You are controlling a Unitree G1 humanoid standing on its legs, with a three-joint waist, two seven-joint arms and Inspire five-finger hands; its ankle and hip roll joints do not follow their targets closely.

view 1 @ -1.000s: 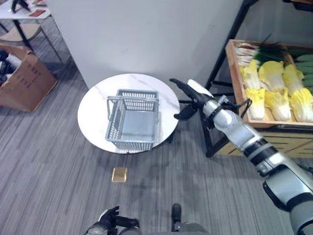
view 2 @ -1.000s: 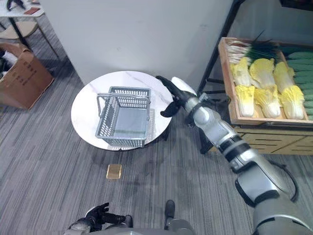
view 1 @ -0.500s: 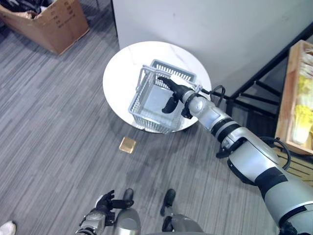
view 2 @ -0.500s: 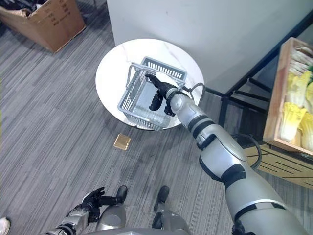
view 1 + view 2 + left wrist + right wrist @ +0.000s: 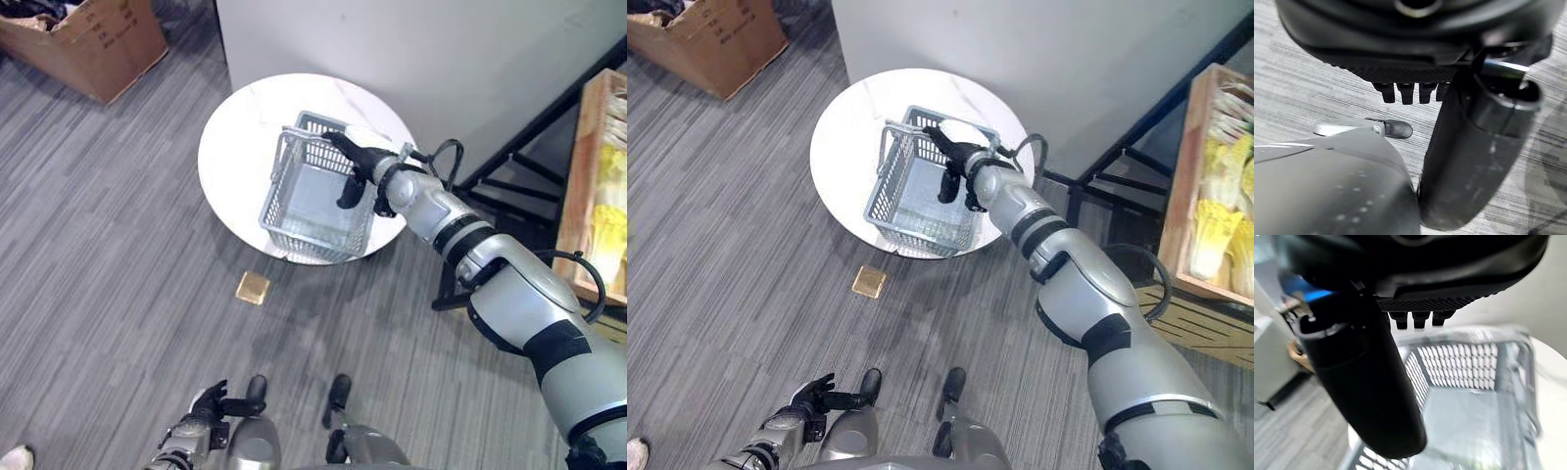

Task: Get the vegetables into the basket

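An empty grey plastic basket stands on a round white table. My right hand reaches over the basket's right rim, open and holding nothing, its thumb hanging toward the inside. In the right wrist view the basket's mesh walls lie just past the thumb. Yellow cabbages lie in a wooden crate on a rack at the far right. Low by my side, my left hand is open with nothing in it, above the grey floor.
A grey partition wall rises right behind the table. The rack's black legs stand between table and crate. A cardboard box sits at the upper left. A small tan square lies on the floor before the table.
The camera has swung left, leaving the crate at the edge. My right hand has moved from beside the table to over the basket, empty throughout. The left hand stays low.
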